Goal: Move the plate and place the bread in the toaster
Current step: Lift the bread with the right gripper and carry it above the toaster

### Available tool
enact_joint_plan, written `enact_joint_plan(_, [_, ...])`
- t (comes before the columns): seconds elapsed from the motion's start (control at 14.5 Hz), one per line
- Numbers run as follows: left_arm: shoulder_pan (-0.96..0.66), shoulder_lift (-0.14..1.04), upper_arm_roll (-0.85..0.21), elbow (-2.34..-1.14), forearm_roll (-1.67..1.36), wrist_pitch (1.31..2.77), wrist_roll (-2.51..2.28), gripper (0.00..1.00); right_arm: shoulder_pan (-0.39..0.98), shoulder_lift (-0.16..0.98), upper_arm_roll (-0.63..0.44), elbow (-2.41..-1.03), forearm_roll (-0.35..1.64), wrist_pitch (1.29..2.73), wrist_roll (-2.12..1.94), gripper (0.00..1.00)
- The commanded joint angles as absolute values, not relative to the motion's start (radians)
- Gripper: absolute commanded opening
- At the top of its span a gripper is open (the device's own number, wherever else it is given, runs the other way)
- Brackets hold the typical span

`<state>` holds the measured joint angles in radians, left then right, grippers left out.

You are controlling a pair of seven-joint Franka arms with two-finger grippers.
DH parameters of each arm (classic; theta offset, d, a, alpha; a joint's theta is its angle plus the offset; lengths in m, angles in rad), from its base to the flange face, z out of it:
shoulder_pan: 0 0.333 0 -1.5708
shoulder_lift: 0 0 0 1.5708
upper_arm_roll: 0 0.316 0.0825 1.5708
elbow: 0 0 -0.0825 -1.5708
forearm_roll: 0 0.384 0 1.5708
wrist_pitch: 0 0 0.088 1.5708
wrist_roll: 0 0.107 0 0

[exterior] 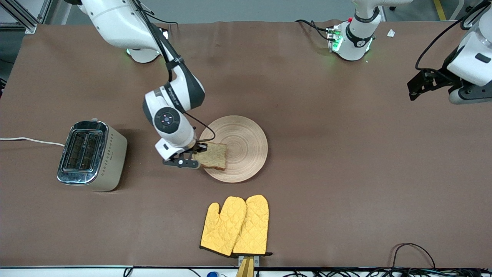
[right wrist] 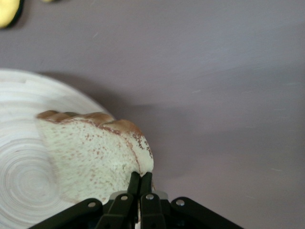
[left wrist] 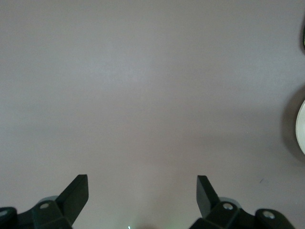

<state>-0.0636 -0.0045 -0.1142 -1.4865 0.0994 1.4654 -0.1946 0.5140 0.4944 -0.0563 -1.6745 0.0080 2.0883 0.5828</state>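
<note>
right wrist view: right gripper [right wrist: 139,177] pinched tight on bread [right wrist: 93,155] crust edge
bread: frame centre, held above wooden plate [exterior: 246,132]; likely light, soft, tears easily; hold the crust
left gripper [left wrist: 143,191]: moves, fingers wide apart, empty
toaster [exterior: 91,155]: mid-left
</note>
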Motion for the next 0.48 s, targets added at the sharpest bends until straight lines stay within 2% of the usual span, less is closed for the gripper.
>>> enact_joint_plan(0.0, [-0.06, -0.069, -0.1, -1.563, 0.055, 1.471, -0.176, 1.0, 0.505, 0.419, -0.087, -1.649, -0.076, 1.964, 0.6, 0.0])
enact_joint_plan(0.41, [-0.026, -0.077, -0.1, -1.552, 0.051, 1.473, -0.169, 1.0, 0.491, 0.402, -0.132, -1.562, -0.372, 1.7, 0.595, 0.0])
